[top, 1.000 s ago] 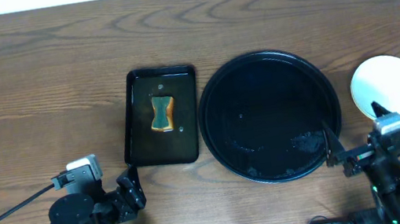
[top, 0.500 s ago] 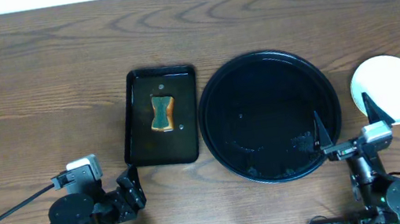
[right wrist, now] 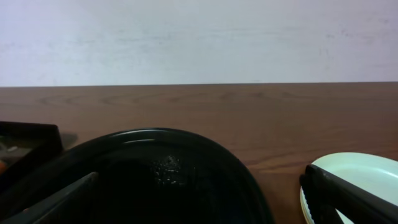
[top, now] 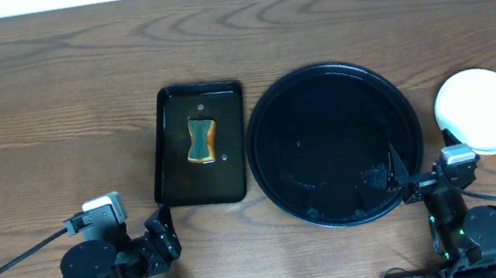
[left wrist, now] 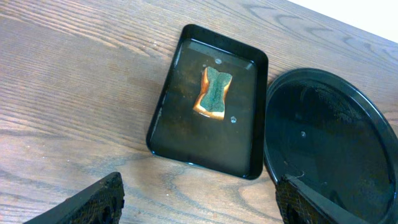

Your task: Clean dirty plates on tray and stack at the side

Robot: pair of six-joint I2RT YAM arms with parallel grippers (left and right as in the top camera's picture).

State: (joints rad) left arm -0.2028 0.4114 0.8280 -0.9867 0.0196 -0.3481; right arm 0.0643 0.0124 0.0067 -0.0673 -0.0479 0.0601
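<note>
The round black tray (top: 324, 118) carries no plates, only a few wet specks toward its near-right rim, so I judge the wiping done and the stacking all but finished. The plates (top: 481, 111) sit on the tabletop (top: 45, 100) just right of the tray, near its rim but apart from it. From above they read as one pale disc. Your right wrist view shows a mint top plate with a hint of a yellower edge beneath, but you cannot count the stack from these views.

Both arms are empty. The right gripper (top: 421, 160) has its fingers spread wide and sits above the tray's near-right rim. One finger is over the rim and the other is on the side toward the stack (that is the one to mind). The left gripper (left wrist: 199, 196) is likewise spread apart and holds nothing. It is off the tray's near-left, on the near side of the rectangular tray (top: 174, 170) where the sponge (top: 200, 140) lies.

What seems left is a clean retreat. Raise the right arm first, then draw it back toward the robot's base, so neither finger clips the tray's rim or nudges the stack sideways.

The plates lie flat, face up. Being round, they have no long axis, so your direction of approach matters little.
</note>
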